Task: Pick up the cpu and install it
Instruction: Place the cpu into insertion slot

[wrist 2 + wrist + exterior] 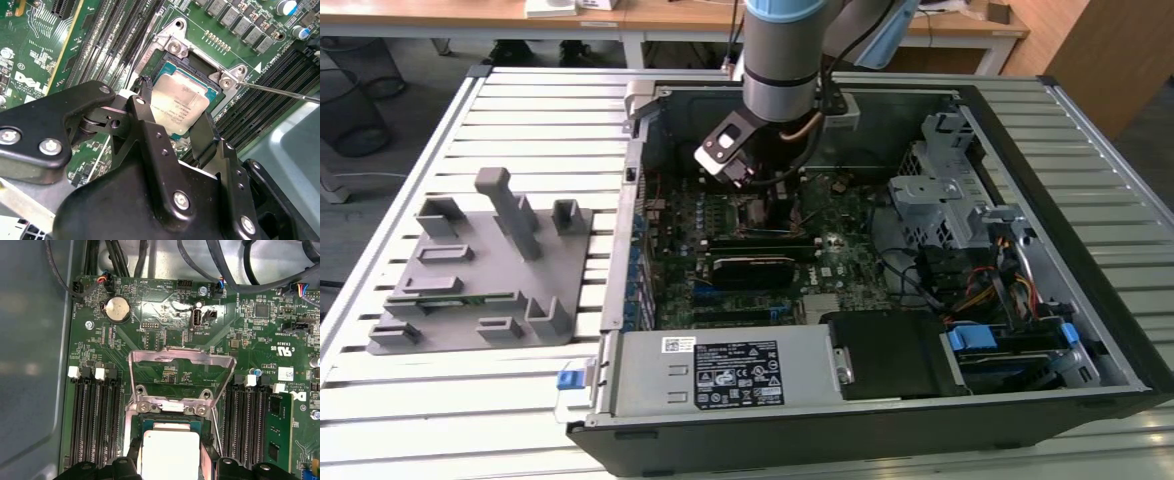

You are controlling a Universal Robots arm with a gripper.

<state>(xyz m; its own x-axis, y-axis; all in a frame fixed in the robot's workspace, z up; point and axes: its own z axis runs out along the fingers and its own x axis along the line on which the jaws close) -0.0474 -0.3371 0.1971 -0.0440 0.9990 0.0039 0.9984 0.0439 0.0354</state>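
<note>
Second wrist view: fingers (141,100) clenched on cpu (177,107) edges, directly over socket (172,60); judged requirement: hold level, square to socket, lower gently.

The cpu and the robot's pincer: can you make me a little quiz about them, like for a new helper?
1. True or false: the metal hold-down frame is flipped open.
2. In the second wrist view, which thing sits between the fingers of the pincer? A) the cpu B) a round battery C) a memory stick
3. In the exterior view, on which side of the computer case does the grey holder block stand?

Key: 1 true. 2 A. 3 the exterior view's left.
</note>
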